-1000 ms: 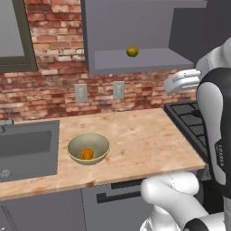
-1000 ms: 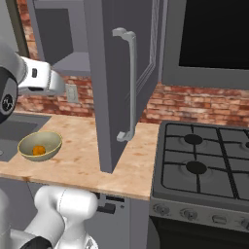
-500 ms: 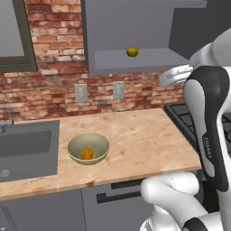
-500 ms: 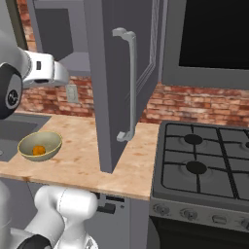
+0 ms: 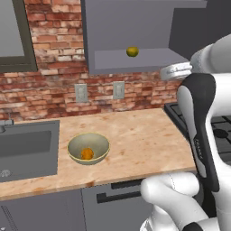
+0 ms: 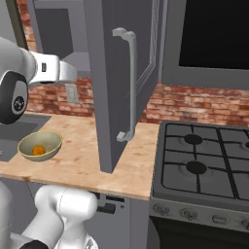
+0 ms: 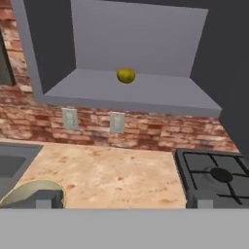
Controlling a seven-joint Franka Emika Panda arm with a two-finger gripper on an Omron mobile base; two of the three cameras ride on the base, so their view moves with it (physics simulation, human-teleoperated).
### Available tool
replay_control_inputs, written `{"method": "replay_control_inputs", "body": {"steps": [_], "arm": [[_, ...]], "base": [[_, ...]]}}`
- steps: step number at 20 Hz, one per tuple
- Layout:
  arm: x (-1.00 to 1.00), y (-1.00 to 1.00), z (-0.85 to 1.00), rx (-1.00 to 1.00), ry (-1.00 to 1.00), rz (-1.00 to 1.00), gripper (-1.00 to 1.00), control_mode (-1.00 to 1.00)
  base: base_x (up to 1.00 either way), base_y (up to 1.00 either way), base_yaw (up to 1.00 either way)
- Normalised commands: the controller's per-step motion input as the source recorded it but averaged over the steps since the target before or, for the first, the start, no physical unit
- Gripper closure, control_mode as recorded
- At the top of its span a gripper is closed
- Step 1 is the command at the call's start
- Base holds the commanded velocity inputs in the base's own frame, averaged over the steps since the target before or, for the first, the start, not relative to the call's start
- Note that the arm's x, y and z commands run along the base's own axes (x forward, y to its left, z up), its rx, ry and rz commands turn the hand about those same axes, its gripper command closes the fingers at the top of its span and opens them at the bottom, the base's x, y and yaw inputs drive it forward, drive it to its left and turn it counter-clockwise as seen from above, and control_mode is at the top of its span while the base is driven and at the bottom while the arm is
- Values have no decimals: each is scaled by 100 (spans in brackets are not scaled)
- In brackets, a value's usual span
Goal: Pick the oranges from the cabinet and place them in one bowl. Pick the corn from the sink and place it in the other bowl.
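That yellow-green orange (image 7: pixel 126 75) sitting on the cabinet (image 7: pixel 131 95) shelf looks light, firm and roll-prone, so I'd pinch across its middle; gripper's spread I honestly can't tell.

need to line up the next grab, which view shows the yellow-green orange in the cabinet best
The hand view shows it best: the yellow-green orange sits near mid-frame on the cabinet shelf floor, faced head-on and unobstructed. The left base view shows it smaller, high on the shelf. In the right base view the open cabinet door stands in front of the shelf.
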Motion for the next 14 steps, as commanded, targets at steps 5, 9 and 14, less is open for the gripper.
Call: {"method": "replay_control_inputs", "body": {"steps": [5, 9, 14], "arm": [[17, -7, 11, 6, -2, -10, -100, -100], [18, 0, 7, 4, 0, 0, -100, -100], [36, 0, 0, 6, 3, 0, -100, -100]], "base": [[0, 0, 0], [0, 0, 0], [0, 0, 0]]}}
